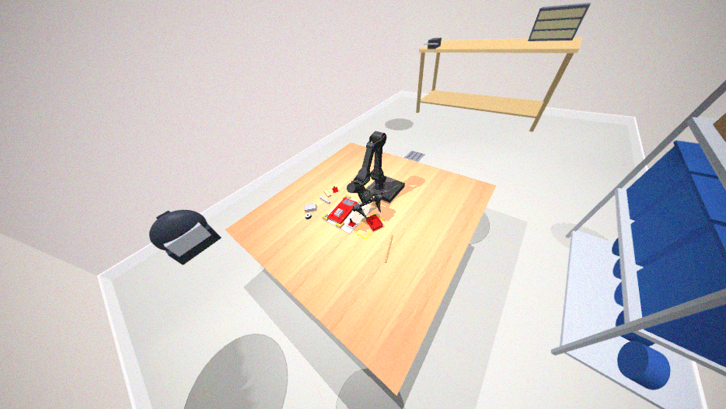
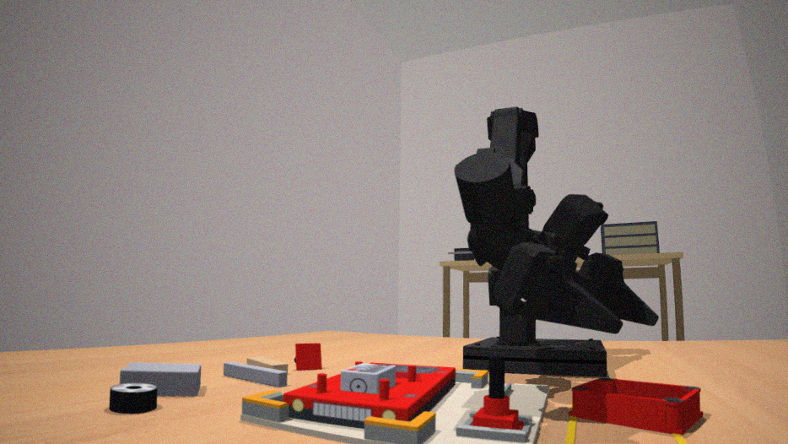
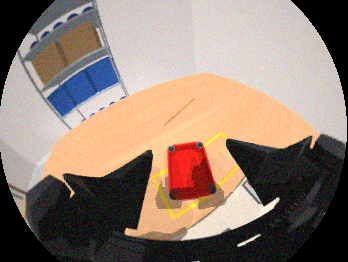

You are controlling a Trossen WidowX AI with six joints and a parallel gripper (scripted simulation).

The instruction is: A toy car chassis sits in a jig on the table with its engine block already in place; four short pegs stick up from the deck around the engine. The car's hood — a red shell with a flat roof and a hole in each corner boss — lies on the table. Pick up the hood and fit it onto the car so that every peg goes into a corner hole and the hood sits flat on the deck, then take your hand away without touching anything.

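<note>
The red hood lies on the table to the right of the jig, partly inside a yellow outline. In the exterior view its hollow side seems to face up. The red chassis sits in the grey and yellow jig, with the grey engine block in the middle and red pegs around it. My gripper is open and empty. It is tilted forward and hangs above the hood, clear of it.
A black post on a red base stands at the jig's right end, between chassis and hood. Grey blocks, a black wheel and a red cube lie to the left. The arm's base is behind. A thin stick lies further out.
</note>
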